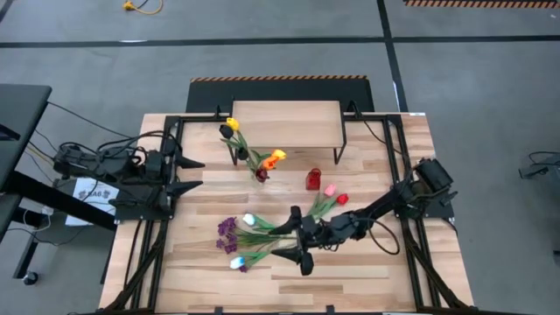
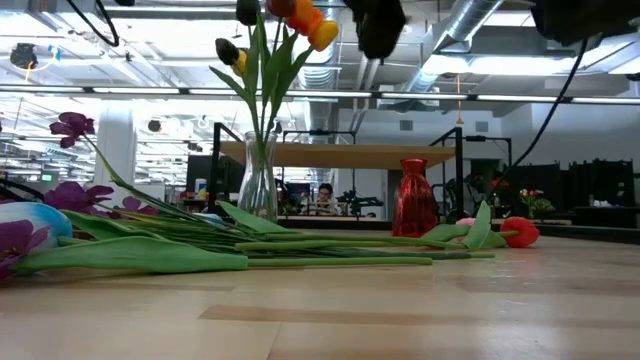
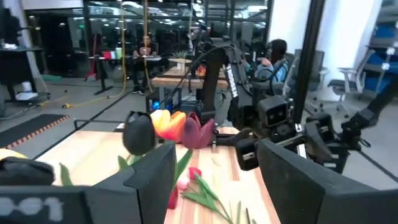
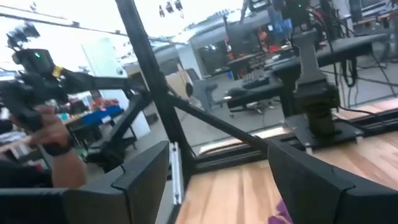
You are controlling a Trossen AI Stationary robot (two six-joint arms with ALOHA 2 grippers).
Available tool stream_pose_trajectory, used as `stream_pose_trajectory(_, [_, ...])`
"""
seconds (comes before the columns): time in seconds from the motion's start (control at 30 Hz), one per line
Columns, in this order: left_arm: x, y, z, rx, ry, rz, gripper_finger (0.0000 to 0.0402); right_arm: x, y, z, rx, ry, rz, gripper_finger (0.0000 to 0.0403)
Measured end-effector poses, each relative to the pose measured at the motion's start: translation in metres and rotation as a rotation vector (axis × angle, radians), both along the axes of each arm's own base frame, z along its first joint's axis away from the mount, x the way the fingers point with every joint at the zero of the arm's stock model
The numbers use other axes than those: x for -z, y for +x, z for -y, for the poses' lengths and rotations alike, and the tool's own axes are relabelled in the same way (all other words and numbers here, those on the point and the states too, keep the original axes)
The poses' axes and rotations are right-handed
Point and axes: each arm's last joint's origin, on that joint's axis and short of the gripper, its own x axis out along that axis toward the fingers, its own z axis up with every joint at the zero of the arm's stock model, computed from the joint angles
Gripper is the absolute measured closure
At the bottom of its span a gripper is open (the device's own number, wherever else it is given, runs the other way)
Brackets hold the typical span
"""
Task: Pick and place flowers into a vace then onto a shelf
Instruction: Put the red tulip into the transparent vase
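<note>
Right claw (image 1: 297,237) hung above the loose pile of flowers (image 1: 254,234) near the front middle of the surface (image 1: 350,271), fingers spread wide and nothing between them, as far as the overhead view let me judge. Left claw (image 1: 194,175) waited at the left side, well apart from the pile, also open and empty. A clear glass vase (image 2: 257,185) stood in front of the shelf (image 1: 284,121), already holding several tulips with yellow, orange and dark heads. A small red vase (image 1: 313,179) stood near it, empty. A pink and a red tulip (image 1: 336,196) lay apart to the right of the pile. Step in hand looked to be picking the next stem from the heap; the vase had not yet gone onto the shelf. Next move would call for dropping onto a single stem without snagging its neighbours, since the stems lay overlapped, then threading it upright into the narrow mouth among those already there.
</note>
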Motion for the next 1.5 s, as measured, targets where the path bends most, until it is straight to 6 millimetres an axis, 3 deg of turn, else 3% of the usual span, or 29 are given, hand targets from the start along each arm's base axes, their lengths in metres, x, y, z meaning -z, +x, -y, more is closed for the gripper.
stream_pose_trajectory(0.13, [0.000,0.000,0.001,0.041,0.011,0.001,0.0184,0.003,-0.002,-0.002,0.003,-0.058,-0.061,0.0137])
stream_pose_trajectory(0.33, [0.000,0.000,0.003,0.084,0.012,0.000,0.0184,-0.009,-0.016,0.011,0.024,-0.166,-0.325,0.0137])
stream_pose_trajectory(0.53, [0.001,0.001,0.003,0.093,0.017,-0.011,0.0184,-0.030,-0.055,0.042,0.095,-0.156,-0.667,0.0137])
stream_pose_trajectory(0.7, [0.001,0.001,0.003,0.089,0.017,-0.011,0.0184,-0.026,-0.094,0.060,0.163,-0.231,-0.998,0.0137])
stream_pose_trajectory(0.83, [0.001,0.001,0.003,0.077,0.004,-0.011,0.0184,-0.017,-0.109,0.067,0.188,-0.310,-1.165,0.0137])
stream_pose_trajectory(1.1, [0.001,0.001,0.002,0.079,-0.036,-0.009,0.0184,0.012,-0.110,0.068,0.210,-0.423,-1.379,0.0137])
stream_pose_trajectory(1.5, [0.004,0.006,0.005,0.082,-0.026,-0.044,0.0184,0.066,-0.091,0.078,0.253,-0.542,-1.586,0.0137])
